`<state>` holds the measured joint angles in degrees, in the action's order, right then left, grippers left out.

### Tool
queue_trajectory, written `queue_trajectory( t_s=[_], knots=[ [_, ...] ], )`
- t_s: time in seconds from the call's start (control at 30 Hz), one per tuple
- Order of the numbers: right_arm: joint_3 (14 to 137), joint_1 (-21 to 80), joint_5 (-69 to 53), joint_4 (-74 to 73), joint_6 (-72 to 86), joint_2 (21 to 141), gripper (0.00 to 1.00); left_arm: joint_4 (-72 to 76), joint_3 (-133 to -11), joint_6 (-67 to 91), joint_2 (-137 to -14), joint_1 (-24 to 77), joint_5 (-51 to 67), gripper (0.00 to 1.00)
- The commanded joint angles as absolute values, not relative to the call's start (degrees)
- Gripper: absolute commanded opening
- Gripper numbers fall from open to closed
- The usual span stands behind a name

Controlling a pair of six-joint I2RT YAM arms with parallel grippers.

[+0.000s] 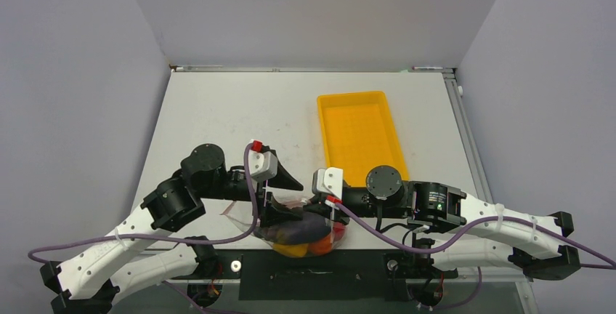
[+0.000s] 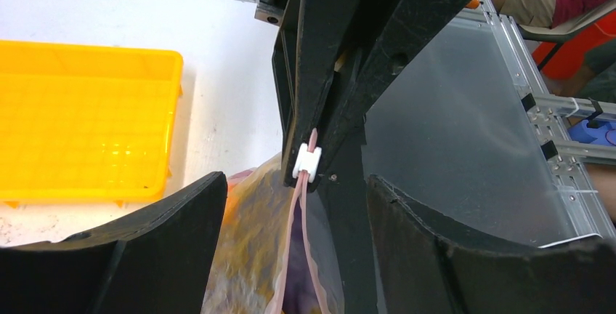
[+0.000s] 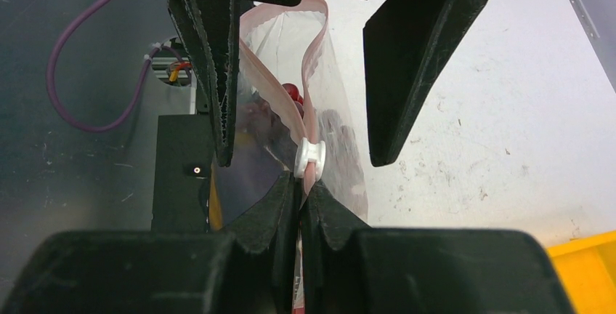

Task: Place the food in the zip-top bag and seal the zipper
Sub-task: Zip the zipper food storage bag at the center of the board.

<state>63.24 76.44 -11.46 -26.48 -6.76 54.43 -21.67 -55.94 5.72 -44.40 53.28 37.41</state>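
My right claw (image 3: 301, 192) is pressed together on the zipper (image 2: 293, 241), pinching the pink strip just below its white slider (image 3: 310, 157). My left claw (image 2: 294, 205) is spread wide, one finger on each side of the bag (image 1: 290, 230) near its mouth, gripping nothing. Past the slider the two pink edges stand apart, so the mouth gapes there.

The food (image 1: 309, 245) sits inside the bag: I make out red, orange, yellow and dark purple pieces, but through the plastic I cannot count them. The bag is at the near edge of the table (image 1: 218, 110), between my two arms.

Farther out lies a white tabletop, scuffed and speckled, with a dark strip along its near edge. Plain grey walls (image 1: 305, 9) close it in on three sides.

By count: one bag, one slider, one yellow tray (image 1: 361, 136) — it stands just beyond the bag, a little to the right.
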Motion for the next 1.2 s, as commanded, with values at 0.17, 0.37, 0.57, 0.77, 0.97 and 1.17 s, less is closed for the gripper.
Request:
queue_trajectory(
  t_s=[0.17,0.37,0.57,0.77,0.97,1.17],
  knots=[
    [62.0,76.1,-12.6,-22.2,-6.8,53.7,0.05,-15.0,-55.8,7.4,-44.9,53.4,38.3,0.64],
    [61.2,76.1,-11.9,-21.6,-6.5,53.1,0.05,-14.2,-55.7,7.6,-45.4,53.3,39.3,0.51],
    [60.6,76.0,-11.0,-21.3,-6.0,52.4,0.05,-14.3,-55.4,7.7,-45.5,53.3,39.9,0.23],
    [60.7,76.0,-10.0,-21.0,-5.7,51.6,0.05,-15.1,-55.4,7.5,-45.7,53.3,40.1,0.01],
    [60.2,76.0,-7.7,-19.7,-5.3,50.3,0.05,-17.1,-55.3,7.0,-45.4,53.3,39.2,0.00],
    [59.3,76.0,-5.8,-17.5,-5.4,47.5,0.05,-19.5,-55.2,6.0,-44.5,53.3,37.6,0.00]
  ],
)
